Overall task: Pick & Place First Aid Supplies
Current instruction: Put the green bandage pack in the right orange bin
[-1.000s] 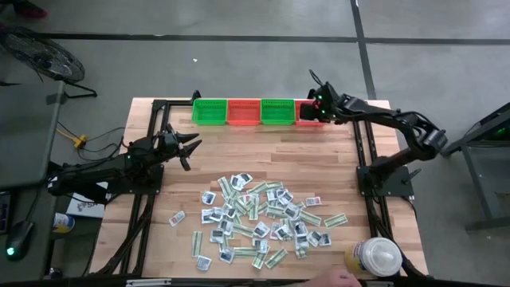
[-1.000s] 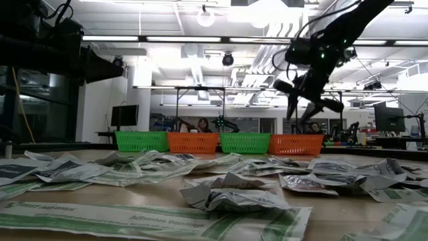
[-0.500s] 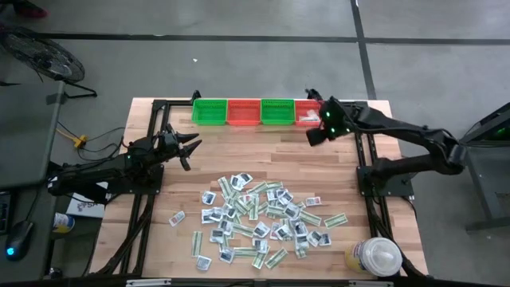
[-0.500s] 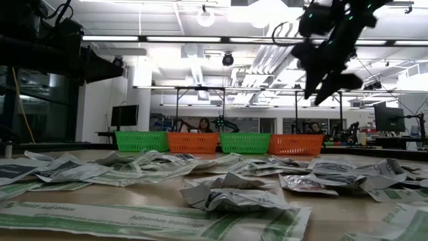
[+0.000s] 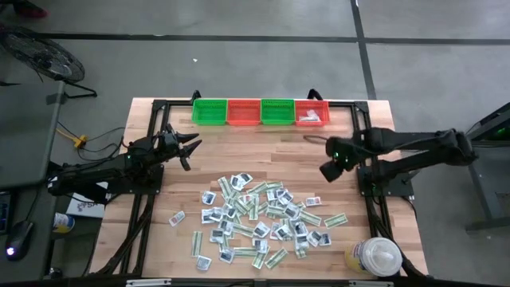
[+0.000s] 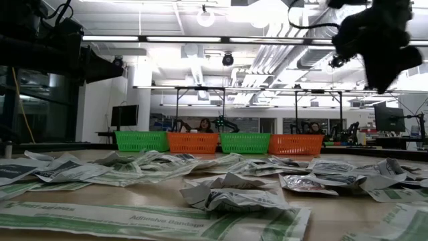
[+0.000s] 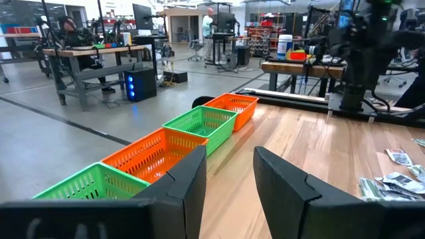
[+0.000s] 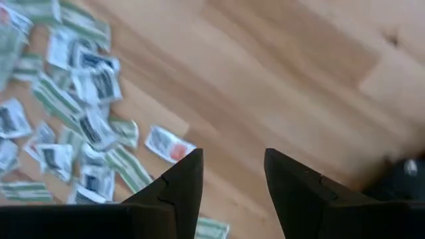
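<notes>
The first aid supplies (image 5: 259,219) lie as a loose heap of small white and grey packets and pale-green strips on the near middle of the wooden table; they also show in the right wrist view (image 8: 80,113). My right gripper (image 5: 327,171) (image 8: 232,174) hangs open and empty over bare wood, to the right of and beyond the heap. My left gripper (image 5: 191,151) (image 7: 229,174) waits open at the table's left, facing the baskets. White packets lie in the far-right red basket (image 5: 311,104).
A row of baskets stands along the far edge: green (image 5: 209,112), orange (image 5: 244,112), green (image 5: 277,112) and the red one. A big white lidded container (image 5: 376,257) sits at the near right corner. Bare wood lies between the baskets and the heap.
My right gripper has left the far-right red basket and swung back toward the near edge and the table's right side. It now hangs over bare wood beside the heap. The left arm and the packets have stayed where they were.
</notes>
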You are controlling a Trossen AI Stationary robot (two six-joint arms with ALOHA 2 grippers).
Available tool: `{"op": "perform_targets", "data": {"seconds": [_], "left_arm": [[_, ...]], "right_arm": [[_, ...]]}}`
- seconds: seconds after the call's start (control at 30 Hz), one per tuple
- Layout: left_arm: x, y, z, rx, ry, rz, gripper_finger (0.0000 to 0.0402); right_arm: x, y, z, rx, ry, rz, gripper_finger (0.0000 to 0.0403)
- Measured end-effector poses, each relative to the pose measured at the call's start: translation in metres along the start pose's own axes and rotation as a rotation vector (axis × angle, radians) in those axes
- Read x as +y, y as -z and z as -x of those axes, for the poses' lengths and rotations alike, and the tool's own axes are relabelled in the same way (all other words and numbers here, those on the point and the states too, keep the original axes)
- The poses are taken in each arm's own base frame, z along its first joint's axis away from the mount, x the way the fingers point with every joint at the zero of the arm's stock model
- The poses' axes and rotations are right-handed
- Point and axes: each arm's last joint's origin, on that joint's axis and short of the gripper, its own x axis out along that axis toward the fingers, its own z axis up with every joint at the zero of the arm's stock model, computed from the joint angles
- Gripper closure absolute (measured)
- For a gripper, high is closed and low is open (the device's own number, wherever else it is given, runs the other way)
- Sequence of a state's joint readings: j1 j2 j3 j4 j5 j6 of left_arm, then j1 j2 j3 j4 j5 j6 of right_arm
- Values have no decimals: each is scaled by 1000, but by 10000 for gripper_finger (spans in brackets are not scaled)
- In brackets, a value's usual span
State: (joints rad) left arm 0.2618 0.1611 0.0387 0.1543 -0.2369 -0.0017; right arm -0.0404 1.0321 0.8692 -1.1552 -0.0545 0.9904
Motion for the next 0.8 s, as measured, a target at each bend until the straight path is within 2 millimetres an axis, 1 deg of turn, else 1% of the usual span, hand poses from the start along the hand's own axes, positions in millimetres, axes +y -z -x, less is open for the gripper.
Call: {"op": "perform_targets", "data": {"seconds": [0.37, 0.6, 0.8], "left_arm": [[0, 0, 0, 0, 0, 0, 279], [0, 0, 0, 0, 0, 0, 279], [0, 0, 0, 0, 0, 0, 279]], "right_arm": [[32, 44, -21, 168, 92, -126, 249], [47, 63, -45, 258, 225, -181, 249], [63, 77, -70, 311, 271, -208, 249]]}}
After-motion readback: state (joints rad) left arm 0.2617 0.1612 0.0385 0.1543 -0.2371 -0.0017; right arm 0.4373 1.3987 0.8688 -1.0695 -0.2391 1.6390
